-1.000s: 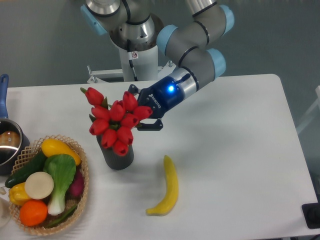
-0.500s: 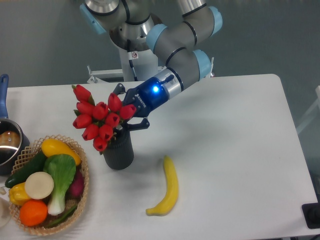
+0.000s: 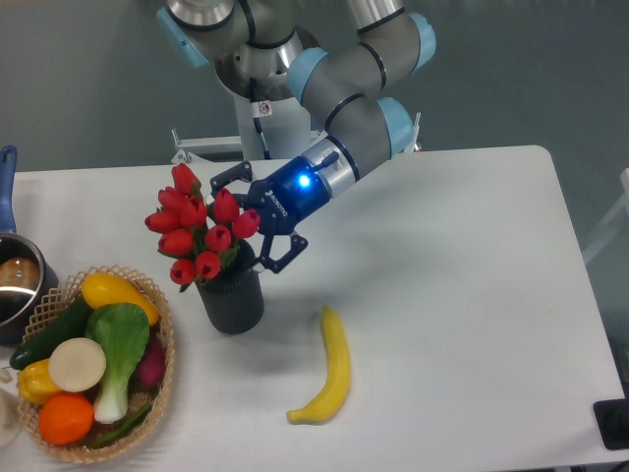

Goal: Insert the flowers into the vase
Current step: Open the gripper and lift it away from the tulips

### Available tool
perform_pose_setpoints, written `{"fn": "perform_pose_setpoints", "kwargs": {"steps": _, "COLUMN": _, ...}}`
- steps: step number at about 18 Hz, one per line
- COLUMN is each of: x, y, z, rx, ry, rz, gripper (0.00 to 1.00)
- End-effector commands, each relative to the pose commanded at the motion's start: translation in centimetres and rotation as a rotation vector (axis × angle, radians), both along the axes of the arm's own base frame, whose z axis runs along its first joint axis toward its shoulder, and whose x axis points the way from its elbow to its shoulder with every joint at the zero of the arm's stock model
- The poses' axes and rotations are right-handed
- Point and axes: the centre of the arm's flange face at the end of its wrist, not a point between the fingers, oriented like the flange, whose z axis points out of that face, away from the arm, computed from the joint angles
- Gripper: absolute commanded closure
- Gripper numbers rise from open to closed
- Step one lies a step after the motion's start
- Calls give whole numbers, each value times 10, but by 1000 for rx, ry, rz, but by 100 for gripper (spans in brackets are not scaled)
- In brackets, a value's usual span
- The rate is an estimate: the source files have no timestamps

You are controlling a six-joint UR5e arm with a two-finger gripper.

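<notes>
The gripper [image 3: 257, 218] has spread its jaws wide and grips nothing now; half a second ago they were closed on the stems. The flowers [image 3: 197, 236] have settled upright in the vase [image 3: 232, 301], left of centre, so the insertion looks done. Open table [image 3: 472, 295] lies to the right for backing away. A banana [image 3: 330, 368] lies lower right of the vase; a basket [image 3: 162, 379] sits close at lower left.
</notes>
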Motion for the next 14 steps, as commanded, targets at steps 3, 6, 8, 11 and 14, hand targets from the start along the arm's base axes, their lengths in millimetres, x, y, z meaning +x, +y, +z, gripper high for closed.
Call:
{"fn": "perform_pose_setpoints", "kwargs": {"steps": 3, "x": -24, "y": -24, "z": 29, "rx": 20, "ry": 53, "rz": 70, "gripper": 0}}
{"fn": "perform_pose_setpoints", "kwargs": {"steps": 6, "x": -39, "y": -48, "z": 49, "rx": 10, "ry": 101, "rz": 130, "gripper": 0}}
{"fn": "perform_pose_setpoints", "kwargs": {"steps": 8, "x": -40, "y": -60, "z": 54, "rx": -92, "ry": 173, "rz": 154, "gripper": 0}}
{"fn": "perform_pose_setpoints", "kwargs": {"steps": 11, "x": -46, "y": -66, "z": 65, "rx": -153, "ry": 193, "rz": 182, "gripper": 0}}
{"fn": "perform_pose_setpoints", "kwargs": {"steps": 14, "x": -70, "y": -79, "z": 88, "rx": -187, "ry": 123, "rz": 264, "gripper": 0}}
